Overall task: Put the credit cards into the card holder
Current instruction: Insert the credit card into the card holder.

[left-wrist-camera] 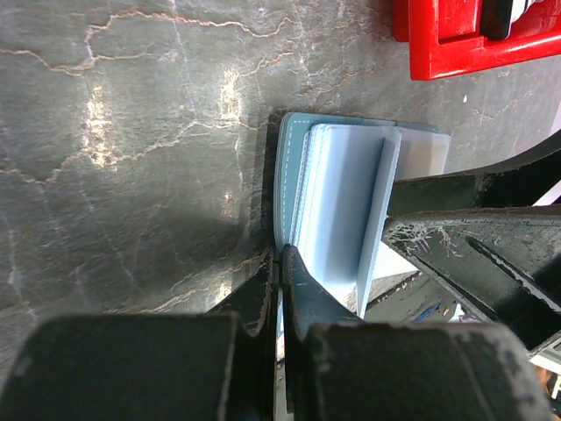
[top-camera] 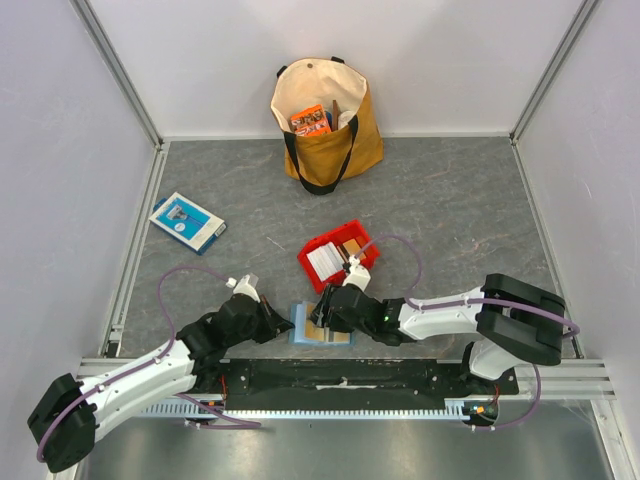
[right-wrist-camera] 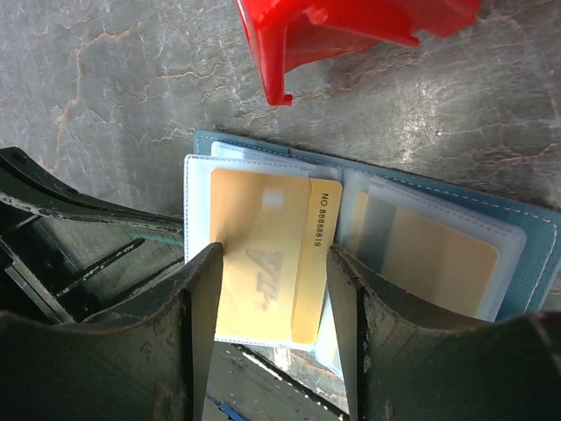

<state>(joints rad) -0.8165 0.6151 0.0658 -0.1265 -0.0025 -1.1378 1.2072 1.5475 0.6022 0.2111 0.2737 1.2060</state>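
The teal card holder (top-camera: 302,330) lies open on the table in front of the arm bases. My left gripper (top-camera: 282,325) is shut on its left cover edge, and the left wrist view shows the card holder (left-wrist-camera: 337,175) with its clear pockets raised. My right gripper (right-wrist-camera: 273,254) is open over it, fingers on either side of a tan credit card (right-wrist-camera: 263,254). That card sits mostly inside a clear pocket, with its numbered strip sticking out. A second tan card (right-wrist-camera: 438,254) sits in the right-hand pocket. More cards, white (top-camera: 324,261) and tan (top-camera: 352,248), lie in the red bin (top-camera: 312,246).
The red bin stands just behind the card holder; it also shows in the left wrist view (left-wrist-camera: 465,44) and the right wrist view (right-wrist-camera: 351,26). A blue-and-white flat box (top-camera: 187,221) lies at the left. A tan tote bag (top-camera: 325,125) stands at the back wall.
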